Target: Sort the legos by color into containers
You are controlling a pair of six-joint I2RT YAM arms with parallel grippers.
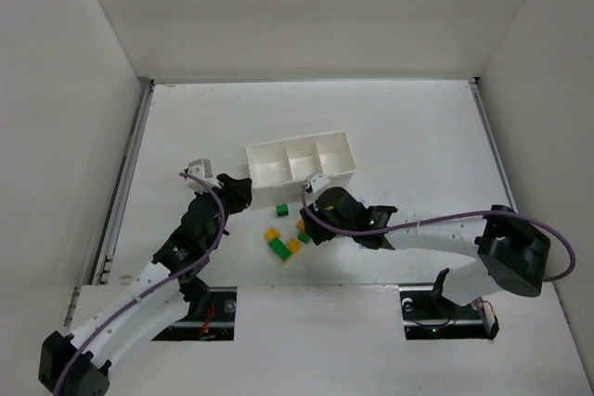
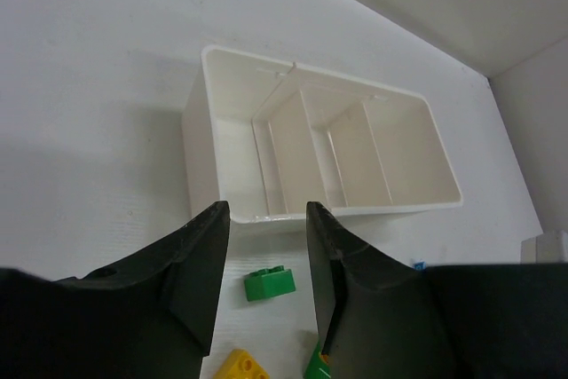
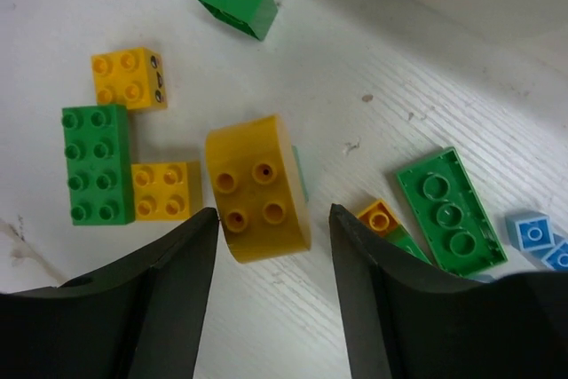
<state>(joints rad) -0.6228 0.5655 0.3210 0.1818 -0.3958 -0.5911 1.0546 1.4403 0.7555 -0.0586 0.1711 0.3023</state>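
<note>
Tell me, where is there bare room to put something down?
Bare table lies behind the white tray and along both sides. The tray's compartments look empty. Crowded: in front of the tray, among legos, left gripper and right gripper.

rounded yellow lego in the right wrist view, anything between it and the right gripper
Nothing visible does. The rounded yellow lego lies just ahead of the right gripper, in line with its open jaws. The yellow square brick and the green plate lie off to its sides.
</note>
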